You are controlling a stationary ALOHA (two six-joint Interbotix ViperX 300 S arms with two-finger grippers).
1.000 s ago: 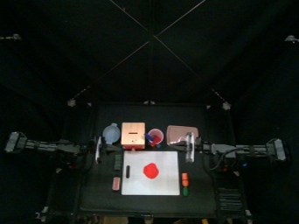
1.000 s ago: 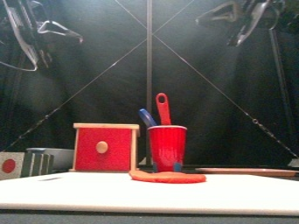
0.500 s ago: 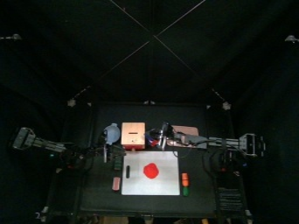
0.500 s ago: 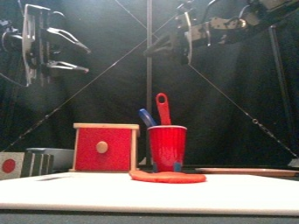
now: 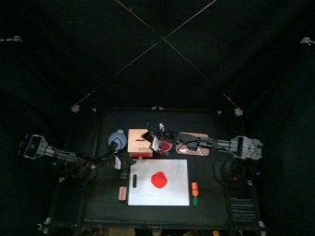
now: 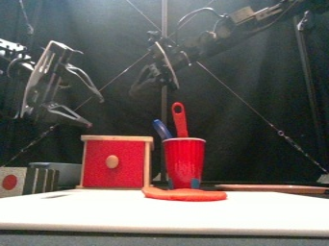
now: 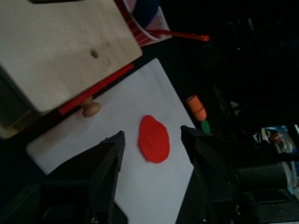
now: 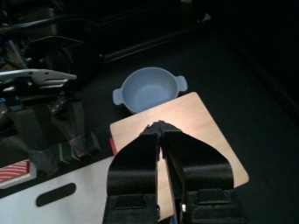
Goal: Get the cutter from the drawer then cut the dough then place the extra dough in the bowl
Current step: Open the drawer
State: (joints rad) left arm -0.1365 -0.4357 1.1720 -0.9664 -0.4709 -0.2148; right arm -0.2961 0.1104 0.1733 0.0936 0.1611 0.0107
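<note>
The pale wooden box (image 6: pixel 115 161) with its red drawer front stands shut behind the white board (image 6: pixel 164 209). On the board lies the flat red dough (image 5: pixel 157 180), (image 6: pixel 184 194). No cutter shows in any view. My left gripper (image 6: pixel 58 88) hangs open high above the table's left side, and between its jaws (image 7: pixel 152 175) I see the white board and the dough (image 7: pixel 155 138). The right gripper (image 6: pixel 161 67), (image 8: pixel 162 131) is shut and empty, high over the box (image 8: pixel 187 131). The blue-grey bowl (image 8: pixel 152 87), (image 5: pixel 117 140) stands left of the box.
A red cup (image 6: pixel 184 161) with a blue and a red toy knife stands right of the box. The pink tray (image 5: pixel 191 141) lies at the back right. Small toy foods lie beside the board on its left (image 5: pixel 121 194) and right (image 5: pixel 194 190).
The right arm has swung in from the side toward the box. The left gripper has opened wide; the right gripper has reached past the middle above the box.
</note>
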